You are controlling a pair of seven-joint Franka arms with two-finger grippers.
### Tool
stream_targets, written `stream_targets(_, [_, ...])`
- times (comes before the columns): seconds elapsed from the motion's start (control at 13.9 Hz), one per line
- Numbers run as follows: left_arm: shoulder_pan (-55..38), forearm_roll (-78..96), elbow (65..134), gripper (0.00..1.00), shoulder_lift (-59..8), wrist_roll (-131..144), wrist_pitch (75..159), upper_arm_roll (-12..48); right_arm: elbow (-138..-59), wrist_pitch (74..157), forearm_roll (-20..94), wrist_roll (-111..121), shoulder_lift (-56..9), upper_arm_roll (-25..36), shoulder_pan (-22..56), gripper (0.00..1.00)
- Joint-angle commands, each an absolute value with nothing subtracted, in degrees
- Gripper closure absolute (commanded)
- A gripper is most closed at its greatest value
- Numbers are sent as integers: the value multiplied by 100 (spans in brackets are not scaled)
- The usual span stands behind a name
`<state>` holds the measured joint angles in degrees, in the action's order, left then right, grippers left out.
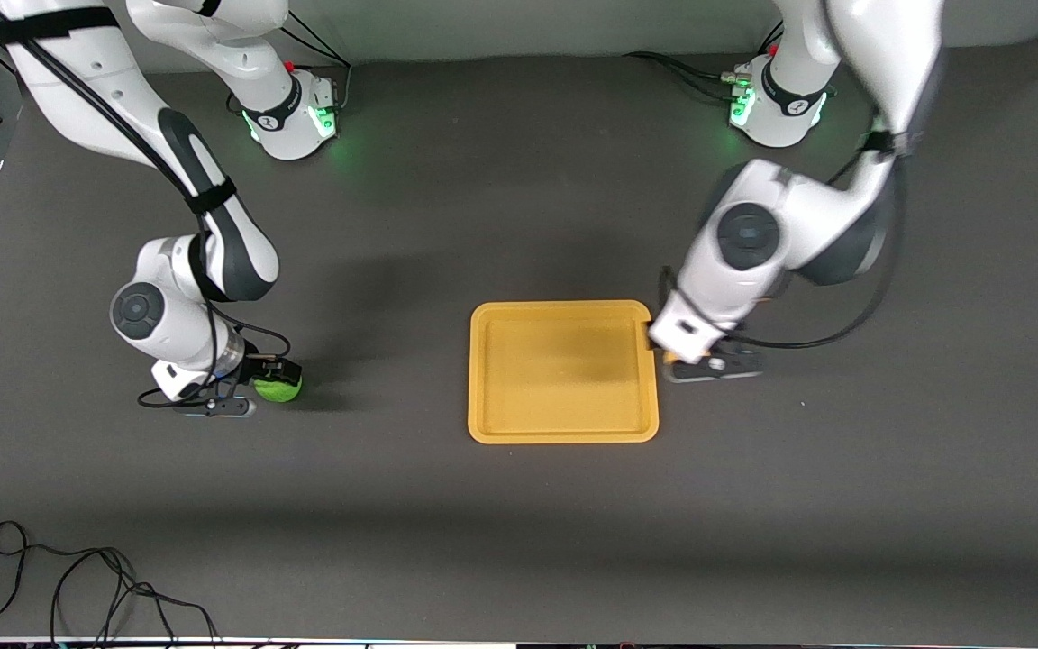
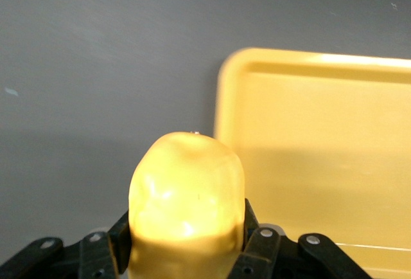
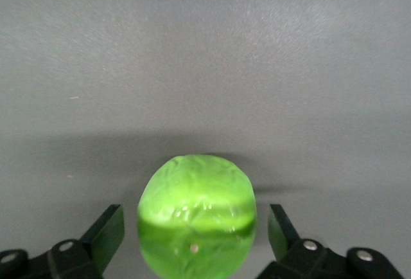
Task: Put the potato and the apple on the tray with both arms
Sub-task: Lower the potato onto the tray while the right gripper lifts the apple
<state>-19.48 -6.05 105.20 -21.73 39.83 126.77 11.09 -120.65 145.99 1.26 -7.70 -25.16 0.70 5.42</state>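
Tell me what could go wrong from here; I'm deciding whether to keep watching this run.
The right gripper is open around the apple, its fingers apart from it, so closing off-centre could roll the fruit away. The left gripper holds the potato beside the tray, not over it; releasing now would likely miss or clip the rim.

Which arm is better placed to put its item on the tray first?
Left. Its gripper is shut on the potato right beside the tray. The right gripper, open around the apple, is farther away.
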Motion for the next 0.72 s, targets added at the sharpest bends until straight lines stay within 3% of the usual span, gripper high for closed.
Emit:
stream_targets(0.0, [-2354, -877, 9425, 60, -3345, 4657, 12683, 1002, -12032, 14669, 246, -853, -2549, 97, 580, 15])
stream_targets(0.14, [-2391, -1150, 9246, 60, -3655, 4799, 12709, 1011, -12015, 14625, 246, -975, -2514, 88, 580, 42])
stream_targets(0.22, [-2391, -1186, 9272, 59, -3665, 4773, 12735, 1011, -11997, 14573, 246, -993, -2453, 79, 589, 48])
stream_targets(0.43, [-2399, -1187, 9299, 54, -3840, 4755, 12911, 1011, -11858, 13758, 246, -1125, -1848, 9, 598, 51])
stream_targets(0.65, [-2426, -1195, 9378, 51, -3858, 4764, 12964, 1011, -10868, 12214, 246, -1160, -1582, -184, 589, 55])
